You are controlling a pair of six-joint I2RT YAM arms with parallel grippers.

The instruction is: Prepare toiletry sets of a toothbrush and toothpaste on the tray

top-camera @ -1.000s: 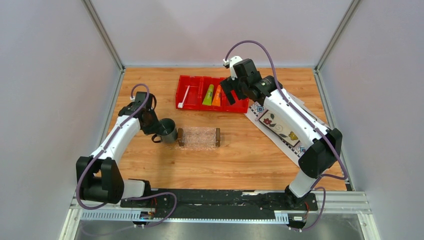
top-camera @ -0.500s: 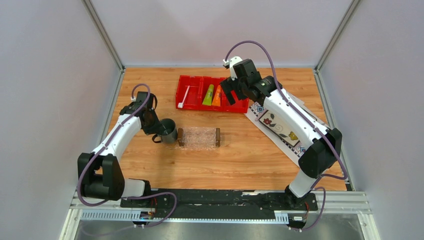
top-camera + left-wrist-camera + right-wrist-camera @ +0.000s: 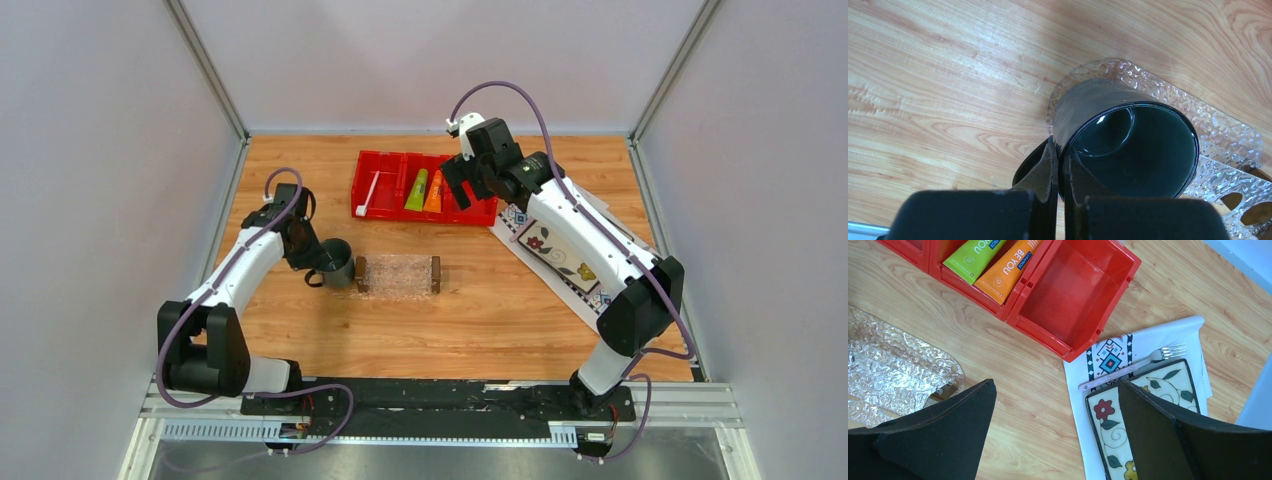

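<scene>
The white toothbrush (image 3: 368, 193) lies in the left compartment of the red bin (image 3: 455, 216). The lime green toothpaste (image 3: 417, 190) (image 3: 975, 257) and the orange toothpaste (image 3: 434, 192) (image 3: 1010, 270) lie side by side in the middle compartment. The clear tray (image 3: 400, 277) (image 3: 893, 370) sits mid-table with a dark mug on its left end. My left gripper (image 3: 318, 258) (image 3: 1059, 150) is shut on the rim of that mug (image 3: 338, 263) (image 3: 1128, 145). My right gripper (image 3: 462, 185) (image 3: 1058, 395) hangs open over the bin's right end, holding nothing.
In the right wrist view the bin's right compartment (image 3: 1073, 295) holds nothing. A patterned white cloth (image 3: 520, 240) (image 3: 1148, 340) lies right of the bin, carrying a flowered plate (image 3: 1148, 425) and a fork (image 3: 1133, 365). Grey walls enclose the table on three sides.
The left arm's lower links have shifted slightly while its gripper stays shut on the mug on the tray. The right arm has not moved.
</scene>
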